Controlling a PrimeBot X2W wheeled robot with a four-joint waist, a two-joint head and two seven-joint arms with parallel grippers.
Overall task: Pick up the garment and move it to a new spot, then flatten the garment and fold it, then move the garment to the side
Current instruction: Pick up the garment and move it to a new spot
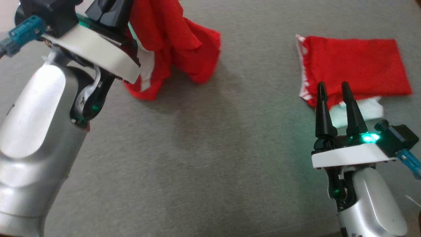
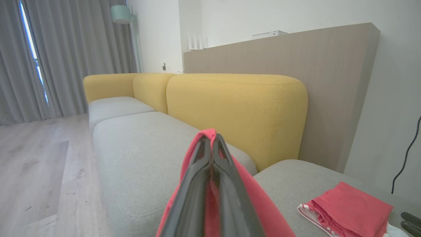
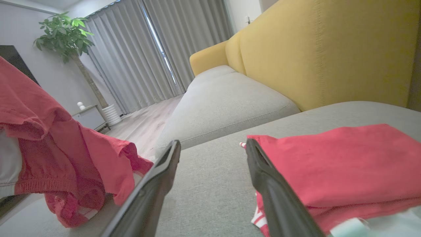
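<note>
A crumpled red garment with white trim hangs from my left gripper, which is shut on a pinch of its fabric above the grey sofa seat. In the right wrist view this garment droops at the left, its lowest folds down at the cushion. My left wrist covers the grip point in the head view. My right gripper stands open with nothing between its fingers, its tips at the near edge of a folded red garment lying flat at the right.
A white and pale green cloth peeks out under the folded red piece. The yellow backrest runs behind the seat. Wooden floor, curtains and a plant lie beyond the sofa's end.
</note>
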